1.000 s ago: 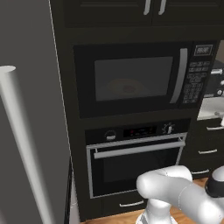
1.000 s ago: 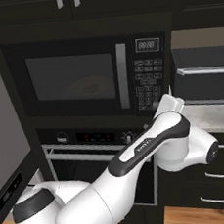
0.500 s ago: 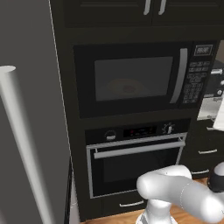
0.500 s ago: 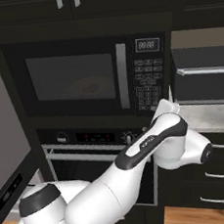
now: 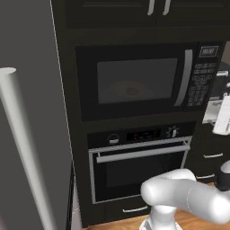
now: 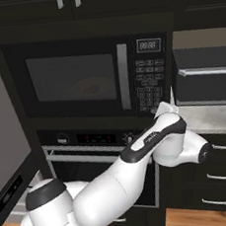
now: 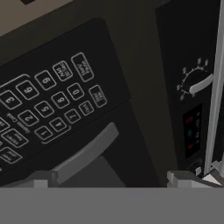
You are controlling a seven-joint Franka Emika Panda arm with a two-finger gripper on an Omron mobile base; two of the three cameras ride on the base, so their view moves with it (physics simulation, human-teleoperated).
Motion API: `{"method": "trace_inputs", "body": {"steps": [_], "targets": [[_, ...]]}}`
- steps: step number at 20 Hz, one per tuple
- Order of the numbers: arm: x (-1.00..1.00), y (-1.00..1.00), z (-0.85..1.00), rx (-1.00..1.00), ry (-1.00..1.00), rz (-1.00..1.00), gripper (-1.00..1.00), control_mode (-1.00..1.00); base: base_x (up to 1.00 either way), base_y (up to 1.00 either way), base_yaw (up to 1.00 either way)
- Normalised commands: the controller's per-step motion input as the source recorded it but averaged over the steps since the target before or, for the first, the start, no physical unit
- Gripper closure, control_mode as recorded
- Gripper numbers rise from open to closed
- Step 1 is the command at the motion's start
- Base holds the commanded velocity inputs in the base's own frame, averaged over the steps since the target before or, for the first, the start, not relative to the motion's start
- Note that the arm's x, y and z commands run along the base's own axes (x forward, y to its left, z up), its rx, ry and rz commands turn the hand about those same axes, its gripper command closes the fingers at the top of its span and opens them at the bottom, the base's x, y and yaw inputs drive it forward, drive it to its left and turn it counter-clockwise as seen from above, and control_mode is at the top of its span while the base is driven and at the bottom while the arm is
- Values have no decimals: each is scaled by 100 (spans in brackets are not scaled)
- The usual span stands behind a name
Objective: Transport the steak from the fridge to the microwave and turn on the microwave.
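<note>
Facing microwave [image 6: 86, 78] keypad [image 7: 48, 105], tool [image 7: 111, 179] wide open, arm raised.

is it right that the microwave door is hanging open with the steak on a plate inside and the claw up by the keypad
Not quite: the microwave door is shut, as both base views show. The steak does lie on a plate inside, seen through the window, and the open claw is up by the keypad, as the hand view shows.
</note>
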Motion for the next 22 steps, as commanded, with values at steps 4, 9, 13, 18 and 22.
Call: {"method": "trace_inputs", "body": {"steps": [4, 9, 13, 18, 22], "targets": [[18, 0, -18, -4, 0, 0, -100, -100, 0, 0, 0], [10, 0, -15, -10, 0, 0, -100, -100, 0, 0, 0], [13, 0, -16, -11, 0, -3, -100, -100, 0, 0, 0], [12, 0, -12, -10, -1, -8, -100, -100, 0, 0, 0], [15, 2, -1, -1, -1, -7, -100, -100, 0, 0, 0]]}}
